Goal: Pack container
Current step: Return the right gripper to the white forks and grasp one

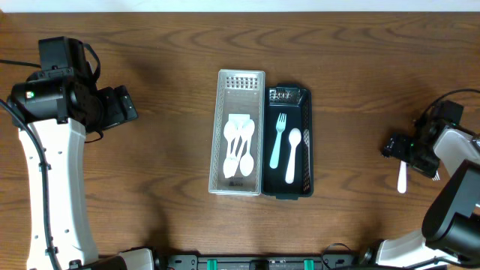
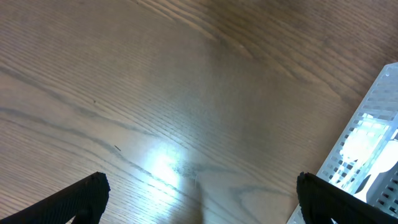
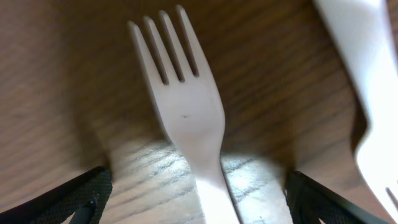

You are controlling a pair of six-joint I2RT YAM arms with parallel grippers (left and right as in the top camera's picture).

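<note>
A white perforated tray at the table's middle holds several white spoons. Touching its right side, a black tray holds a teal fork, a white spoon and a dark utensil along its right wall. My right gripper is at the far right, open, low over a white fork that lies on the wood between its fingers. Part of a second white utensil lies beside it; a white handle shows below the gripper. My left gripper is open and empty above bare wood.
The white tray's corner shows at the right edge of the left wrist view. The wooden table spreads around both trays. Both arm bases stand at the table's front edge.
</note>
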